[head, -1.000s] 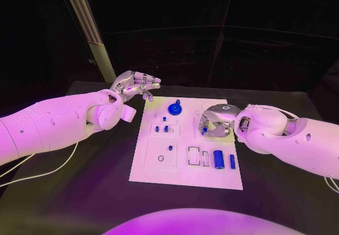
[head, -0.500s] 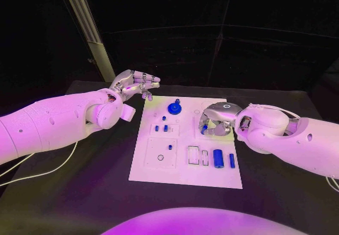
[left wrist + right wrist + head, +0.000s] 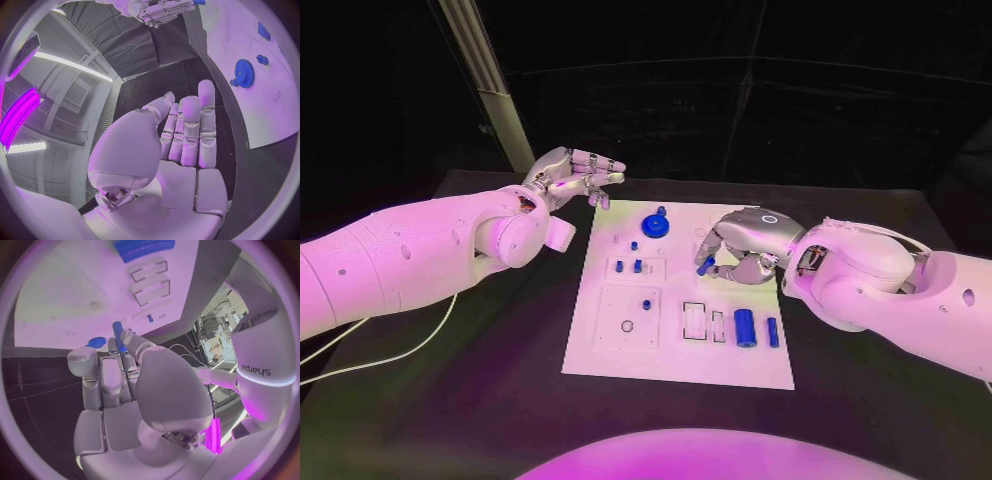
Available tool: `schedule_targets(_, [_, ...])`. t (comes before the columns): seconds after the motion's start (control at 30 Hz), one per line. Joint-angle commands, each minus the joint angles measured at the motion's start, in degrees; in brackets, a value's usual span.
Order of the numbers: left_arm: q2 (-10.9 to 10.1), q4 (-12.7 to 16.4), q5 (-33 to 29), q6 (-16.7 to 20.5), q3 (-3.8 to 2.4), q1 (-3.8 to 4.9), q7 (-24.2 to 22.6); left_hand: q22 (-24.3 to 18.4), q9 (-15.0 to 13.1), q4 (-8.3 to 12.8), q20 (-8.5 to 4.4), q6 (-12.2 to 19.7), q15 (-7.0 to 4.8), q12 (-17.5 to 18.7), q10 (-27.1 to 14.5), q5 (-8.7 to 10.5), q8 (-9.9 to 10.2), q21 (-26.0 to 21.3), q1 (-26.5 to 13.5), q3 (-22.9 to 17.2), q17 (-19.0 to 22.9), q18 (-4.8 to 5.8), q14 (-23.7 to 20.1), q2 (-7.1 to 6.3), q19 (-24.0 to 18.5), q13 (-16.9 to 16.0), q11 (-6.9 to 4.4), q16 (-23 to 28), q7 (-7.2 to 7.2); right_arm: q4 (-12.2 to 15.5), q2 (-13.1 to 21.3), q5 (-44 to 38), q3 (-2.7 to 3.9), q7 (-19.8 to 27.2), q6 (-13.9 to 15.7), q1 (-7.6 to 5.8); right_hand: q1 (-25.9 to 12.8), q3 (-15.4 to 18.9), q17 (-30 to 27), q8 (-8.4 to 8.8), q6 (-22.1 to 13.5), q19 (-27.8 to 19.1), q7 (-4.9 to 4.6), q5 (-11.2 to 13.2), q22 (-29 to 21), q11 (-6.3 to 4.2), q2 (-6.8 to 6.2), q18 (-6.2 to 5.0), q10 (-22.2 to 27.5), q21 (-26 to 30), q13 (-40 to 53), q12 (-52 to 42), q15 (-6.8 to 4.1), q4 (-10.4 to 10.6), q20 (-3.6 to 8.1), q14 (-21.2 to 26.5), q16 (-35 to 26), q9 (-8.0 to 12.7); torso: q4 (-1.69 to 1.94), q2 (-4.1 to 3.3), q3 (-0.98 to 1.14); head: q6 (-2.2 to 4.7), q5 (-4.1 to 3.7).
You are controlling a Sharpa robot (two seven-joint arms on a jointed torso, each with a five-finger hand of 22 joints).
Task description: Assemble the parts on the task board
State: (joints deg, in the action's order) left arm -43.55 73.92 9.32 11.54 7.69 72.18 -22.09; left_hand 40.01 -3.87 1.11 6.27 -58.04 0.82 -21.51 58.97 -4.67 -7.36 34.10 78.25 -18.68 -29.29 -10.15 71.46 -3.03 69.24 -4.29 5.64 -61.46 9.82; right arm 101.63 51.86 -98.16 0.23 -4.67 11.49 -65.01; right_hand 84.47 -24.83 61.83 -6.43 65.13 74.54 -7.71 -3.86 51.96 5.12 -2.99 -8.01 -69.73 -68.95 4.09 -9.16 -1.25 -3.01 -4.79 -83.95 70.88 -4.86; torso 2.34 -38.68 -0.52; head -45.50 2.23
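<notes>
The white task board [image 3: 610, 345] lies mid-table. On it are a blue gear [image 3: 656, 222] [image 3: 244, 73] near the far edge, small blue pegs [image 3: 635, 265] left of centre, and a blue cylinder [image 3: 746, 327] beside a thin blue bar [image 3: 772, 331] near the right edge. My right hand [image 3: 744, 243] [image 3: 122, 385] hovers over the board's right far part and pinches a small blue peg [image 3: 708, 265] [image 3: 119, 336] at its fingertips. My left hand [image 3: 574, 175] [image 3: 187, 137] is raised beyond the board's far left corner, fingers extended, holding nothing.
Rectangular slots [image 3: 694, 318] and a recessed square plate [image 3: 630, 316] mark the board's near half. A pale post [image 3: 495, 85] rises behind the table's far left corner. A white cable [image 3: 387, 350] trails over the table's left side.
My right hand has turned a little, and the blue peg now sticks out further from its fingertips toward the board's middle. The left hand has stayed put.
</notes>
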Motion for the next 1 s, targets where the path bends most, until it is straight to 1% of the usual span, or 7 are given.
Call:
schedule_targets(0.03, [0.16,-0.05,-0.13,-0.71,-0.02,0.08,-0.22,-0.05,0.06,-0.05,0.22,0.32,0.02,-0.2,-0.17,-0.08,-0.1,-0.14,-0.32,-0.17,0.04,-0.28,-0.32,-0.05,-0.16,0.1,0.12,0.26,0.15,1.26,-0.99,1.2,0.12,2.08,4.15,-0.1,0.24,-0.53,0.03,0.43,-0.16,0.21,-0.34,-0.21,0.2,-1.54,-0.18,1.02,-2.02,-0.41,0.47,0.31,-0.02,-0.12,0.02,-1.58,0.2,0.1,0.01,-0.05,-0.03,0.12,0.0])
schedule_targets(0.2, [0.47,-0.17,-0.13,-0.77,-0.02,0.07,-0.27,-0.05,0.06,-0.05,0.22,0.32,0.02,-0.2,-0.17,-0.08,-0.1,-0.14,-0.32,-0.17,0.04,-0.28,-0.32,-0.05,-0.16,0.1,0.12,0.26,0.15,1.01,-5.59,1.21,0.12,3.88,4.6,0.13,-0.02,-1.02,-0.08,0.67,-0.37,0.09,-0.47,-0.38,0.13,-1.41,-0.35,0.99,-1.89,-0.41,0.49,0.71,0.07,-0.4,-0.06,-1.54,0.19,0.19,0.19,-0.14,-0.12,0.21,0.0])
schedule_targets(0.3, [0.67,-0.27,-0.13,-0.77,-0.02,0.08,-0.27,-0.07,0.06,-0.03,0.23,0.34,0.02,-0.21,-0.19,-0.09,-0.1,-0.17,-0.3,-0.2,0.0,-0.28,-0.31,-0.05,-0.16,0.1,0.13,0.24,0.15,0.5,-8.31,1.51,0.08,4.54,4.14,1.16,-0.15,-1.22,-0.12,0.77,-0.46,0.02,-0.52,-0.4,0.06,-1.35,-0.35,0.98,-1.82,-0.39,0.49,0.88,0.11,-0.46,-0.09,-1.52,0.19,0.23,0.38,-0.22,-0.09,0.21,0.16])
schedule_targets(0.53, [0.91,-0.32,-0.13,-0.75,-0.03,0.1,-0.15,-0.08,0.05,-0.03,0.23,0.35,0.02,-0.21,-0.2,-0.09,-0.11,-0.18,-0.29,-0.22,0.05,-0.28,-0.33,-0.05,-0.16,0.1,0.13,0.26,0.16,-2.19,-13.08,1.74,-0.15,5.32,1.66,3.57,-0.34,-1.44,-0.22,0.89,-0.58,-0.13,-0.6,-0.45,-0.19,-1.28,-0.39,0.92,-1.73,-0.27,0.5,1.08,0.17,-0.55,-0.14,-1.49,0.15,0.27,0.18,-0.19,-0.12,-0.05,1.26])
schedule_targets(0.73, [1.14,-0.33,-0.13,-0.76,-0.03,0.11,-0.15,-0.08,0.05,-0.03,0.23,0.35,0.02,-0.21,-0.2,-0.09,-0.11,-0.18,-0.29,-0.22,0.05,-0.28,-0.33,-0.05,-0.16,0.1,0.13,0.26,0.16,-3.93,-15.41,0.9,-0.35,5.35,-0.79,4.8,-0.47,-1.53,-0.25,0.96,-0.65,-0.21,-0.64,-0.48,-0.28,-1.24,-0.42,0.9,-1.67,-0.22,0.5,1.2,0.2,-0.59,-0.16,-1.48,0.15,0.3,0.17,-0.17,-0.04,-0.28,1.68])
schedule_targets(0.9, [1.28,-0.35,-0.13,-0.8,-0.03,0.11,-0.13,-0.08,0.05,-0.03,0.23,0.35,0.02,-0.21,-0.2,-0.09,-0.11,-0.18,-0.29,-0.22,0.05,-0.28,-0.33,-0.05,-0.16,0.1,0.13,0.26,0.16,-4.81,-16.39,-1.71,-0.46,4.57,-2.74,5.17,-0.54,-1.57,-0.32,1.0,-0.69,-0.26,-0.66,-0.48,-0.36,-1.22,-0.46,0.89,-1.65,-0.18,0.51,1.26,0.22,-0.62,-0.18,-1.46,0.12,0.31,0.36,-0.15,-0.03,-0.62,1.78])
schedule_targets(1.0, [1.26,-0.33,-0.13,-0.82,-0.03,0.11,-0.09,-0.08,0.05,-0.02,0.23,0.36,0.02,-0.22,-0.21,-0.09,-0.11,-0.18,-0.29,-0.22,0.05,-0.28,-0.33,-0.05,-0.15,0.1,0.13,0.26,0.16,-5.24,-16.73,-2.59,-0.53,4.27,-3.51,5.25,-0.61,-1.59,-0.32,1.03,-0.71,-0.28,-0.67,-0.47,-0.36,-1.21,-0.49,0.89,-1.63,-0.18,0.51,1.31,0.23,-0.63,-0.19,-1.45,0.12,0.32,0.29,-0.15,-0.03,-0.69,1.94])
